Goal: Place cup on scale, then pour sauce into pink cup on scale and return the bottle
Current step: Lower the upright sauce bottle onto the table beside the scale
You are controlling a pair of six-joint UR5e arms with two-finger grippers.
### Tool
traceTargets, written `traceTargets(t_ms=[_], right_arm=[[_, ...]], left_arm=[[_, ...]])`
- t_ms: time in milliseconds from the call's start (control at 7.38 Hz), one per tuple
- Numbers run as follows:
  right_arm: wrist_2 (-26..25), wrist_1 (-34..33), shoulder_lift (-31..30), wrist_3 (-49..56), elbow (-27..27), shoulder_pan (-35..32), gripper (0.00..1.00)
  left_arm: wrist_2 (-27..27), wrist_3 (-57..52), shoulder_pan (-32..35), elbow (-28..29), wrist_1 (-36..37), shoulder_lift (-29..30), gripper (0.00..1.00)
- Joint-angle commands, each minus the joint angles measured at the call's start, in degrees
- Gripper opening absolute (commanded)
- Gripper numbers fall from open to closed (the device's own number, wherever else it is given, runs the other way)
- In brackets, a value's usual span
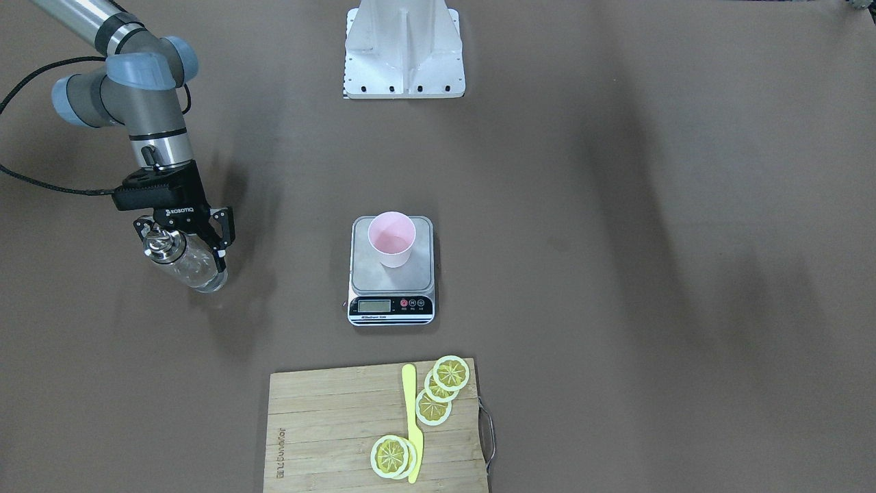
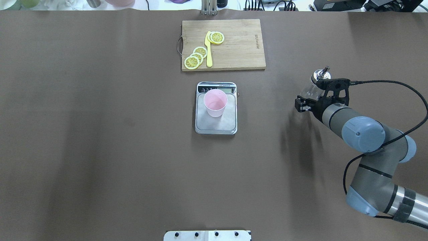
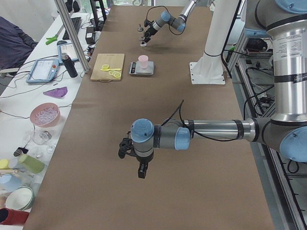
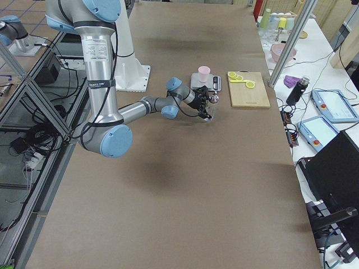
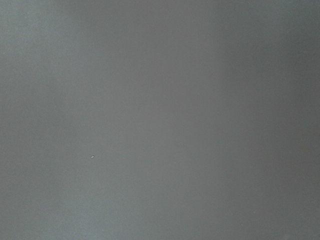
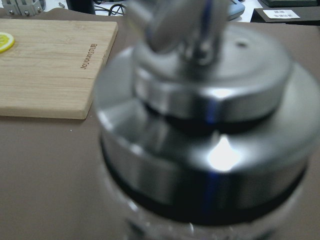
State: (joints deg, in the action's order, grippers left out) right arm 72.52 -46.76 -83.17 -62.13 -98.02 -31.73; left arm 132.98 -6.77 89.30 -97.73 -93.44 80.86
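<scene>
The pale pink cup [image 1: 391,239] stands upright on the silver platform of the scale [image 1: 363,274] at the table's middle; both also show in the overhead view, cup [image 2: 215,103] and scale [image 2: 200,125]. My right gripper [image 1: 186,241] is shut on the clear glass bottle [image 1: 191,267], tilted, well to the scale's side, base close to the table. Its metal cap [image 6: 200,115] fills the right wrist view. My left gripper [image 3: 134,160] shows only in the exterior left view, far from the scale; I cannot tell if it is open or shut.
A wooden cutting board [image 1: 328,424] with lemon slices [image 1: 450,373] and a yellow knife [image 1: 412,424] lies beyond the scale. The white robot base [image 1: 404,48] stands at the table's near edge. The left wrist view shows only brown table.
</scene>
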Motion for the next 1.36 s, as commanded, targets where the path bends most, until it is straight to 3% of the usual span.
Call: traceTargets(t_ms=[0, 1220], right_arm=[[-0.5, -0.3, -0.2, 0.0, 0.1, 0.0, 0.0], [-1.9, 0.5, -0.1, -1.0, 2.2, 0.8, 0.0]], left_arm=[[0.0, 0.0, 0.0, 0.0, -0.1, 0.0, 0.99], [0.0, 0.1, -0.1, 0.1, 0.0, 0.2, 0.99]])
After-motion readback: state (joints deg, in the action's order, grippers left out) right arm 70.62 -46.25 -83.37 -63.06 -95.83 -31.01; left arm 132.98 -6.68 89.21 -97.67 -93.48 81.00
